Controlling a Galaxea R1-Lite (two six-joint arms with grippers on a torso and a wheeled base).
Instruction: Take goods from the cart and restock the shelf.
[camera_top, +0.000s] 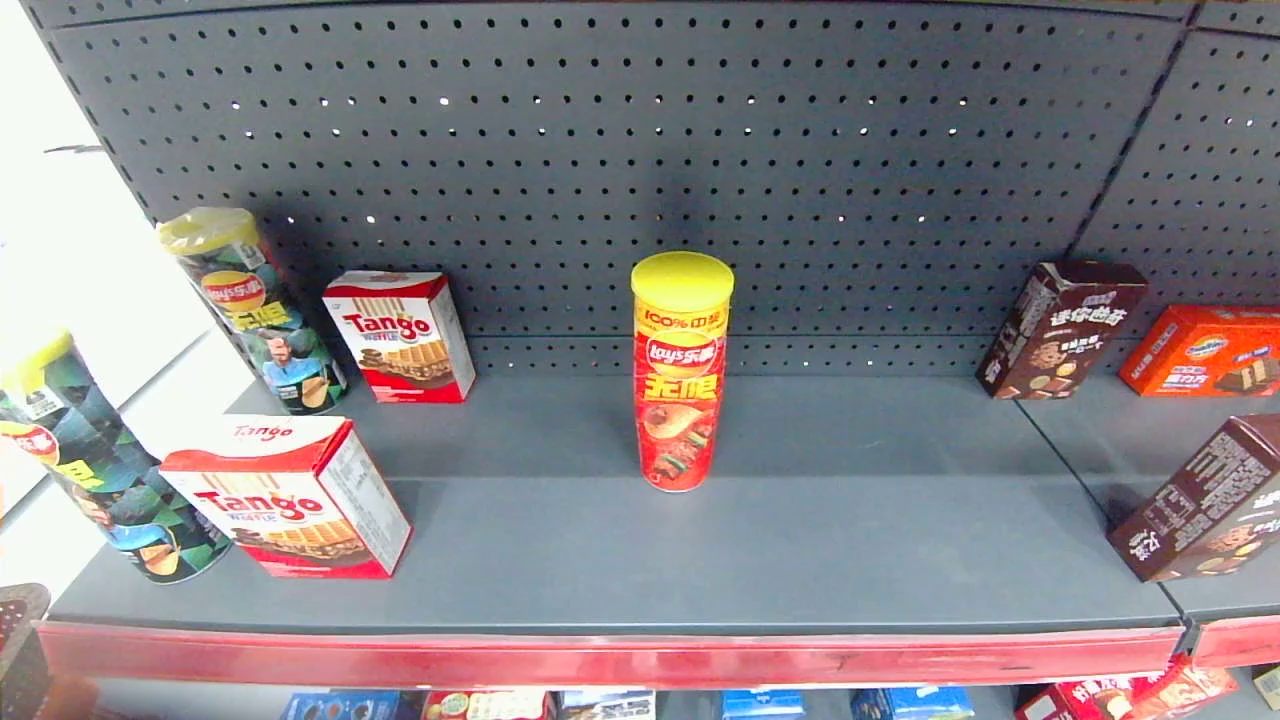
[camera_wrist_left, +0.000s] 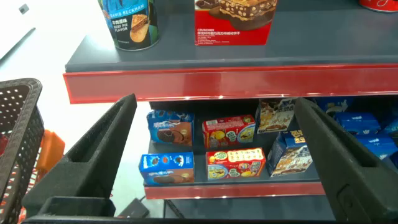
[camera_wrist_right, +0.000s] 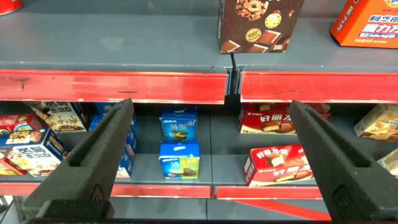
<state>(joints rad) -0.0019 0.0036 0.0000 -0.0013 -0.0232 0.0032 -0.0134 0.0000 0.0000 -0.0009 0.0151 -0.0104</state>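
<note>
A red chip can (camera_top: 680, 370) with a yellow lid stands straight up in the middle of the grey shelf (camera_top: 800, 560), well apart from the other goods. To the can's left are red wafer boxes (camera_top: 290, 495) and green cans (camera_top: 265, 320). To its right are brown boxes (camera_top: 1060, 330) and an orange box (camera_top: 1200, 350). Lower than the can, out in front of the shelf, the left gripper (camera_wrist_left: 214, 102) and the right gripper (camera_wrist_right: 211, 104) both have their jaws spread wide, with nothing between them. The black cart basket (camera_wrist_left: 17, 143) sits low and off to the can's left, near the left gripper. What lies inside it cannot be seen. So the left arm looks nearer to the next goods, and it would likely have to turn away from the can toward the basket. The widest gap on the shelf is between the can and the brown boxes.
</note>
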